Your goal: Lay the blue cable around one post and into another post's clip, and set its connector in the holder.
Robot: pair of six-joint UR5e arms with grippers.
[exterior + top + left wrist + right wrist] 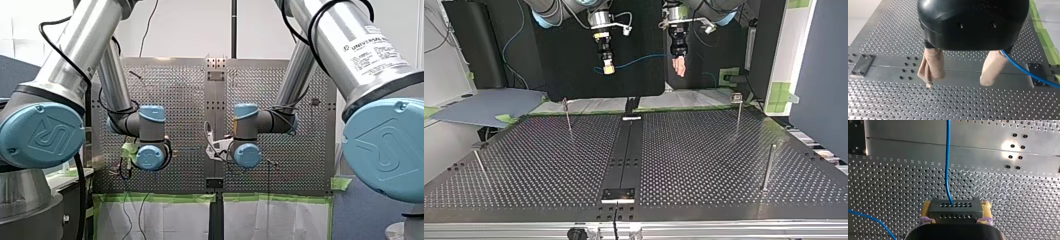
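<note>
My right gripper (956,205) is shut on a black connector block (955,211), its yellow pads on both sides. The blue cable (948,165) leaves the block and runs ahead over the perforated plate. In the top view, my right gripper (608,69) hangs high at the left. The cable (639,62) sags across to my left gripper (680,67). The left gripper (958,82) is open, with nothing between its beige padded fingers (931,67). The cable (1028,72) passes along the outer side of one finger. Both grippers are well above the table.
Thin metal posts stand on the table in the top view: one at the far left (567,112), one at the far right (738,107), one at the right (769,165), one at the left (478,160). A small black plate (619,194) sits on the centre strip near the front edge.
</note>
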